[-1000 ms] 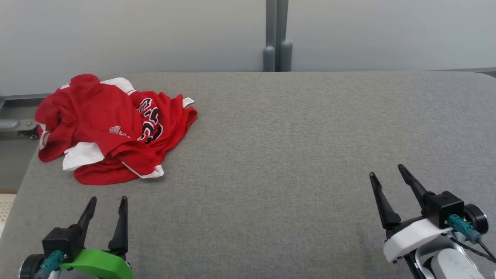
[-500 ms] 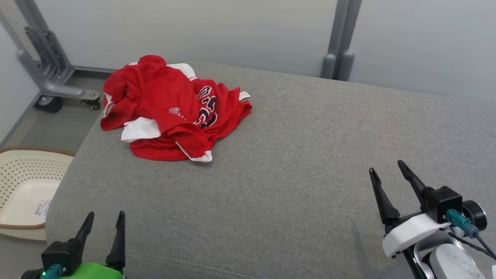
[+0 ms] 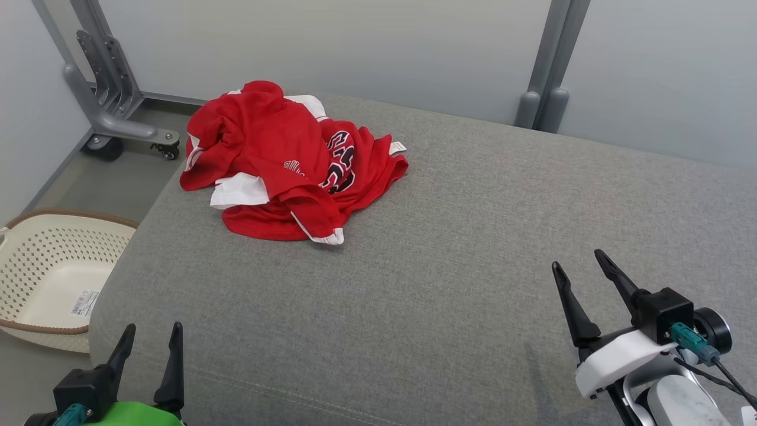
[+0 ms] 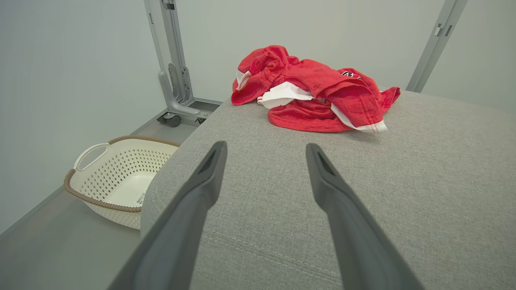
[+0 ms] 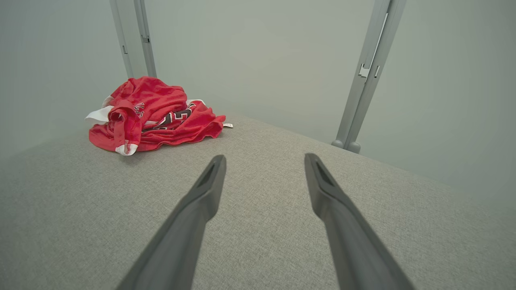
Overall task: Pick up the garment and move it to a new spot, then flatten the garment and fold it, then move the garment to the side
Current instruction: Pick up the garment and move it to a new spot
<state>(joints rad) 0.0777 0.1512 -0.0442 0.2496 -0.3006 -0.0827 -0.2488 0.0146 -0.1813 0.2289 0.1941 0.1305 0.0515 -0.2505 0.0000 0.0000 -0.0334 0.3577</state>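
The left claw [image 3: 152, 327] is at the lower left of the head view, on a green mount [image 3: 133, 414]. Its two long dark fingers are spread apart with nothing between them. It hangs over the near left edge of the grey fabric-covered worktop [image 3: 449, 254]. In the left wrist view its fingers point toward the crumpled red jersey with white trim and dark lettering [image 3: 278, 154], and bare grey fabric lies between their tips and the jersey.

The right claw [image 3: 577, 260] is at the lower right, on a white mount [image 3: 615, 358]. Its fingers are also spread wide and hold nothing. It is above the near right part of the worktop, well apart from the jersey.

The jersey lies in a heap on the far left corner of the worktop, close to the left edge. A white part of it shows on the left side of the heap, and a small white tag [image 3: 397, 147] sticks out at the right side. Neither claw touches it.

On the floor [image 3: 136, 177], left of the worktop, stands a cream perforated plastic basket with a brown rim [image 3: 29, 278]. A small sticker [image 3: 86, 302] is on its bottom. Behind the basket is a grey metal frame on a small caster wheel [image 3: 112, 121]. A grey metal post [image 3: 550, 71] rises behind the far edge of the worktop, in front of a pale wall [image 3: 355, 47].
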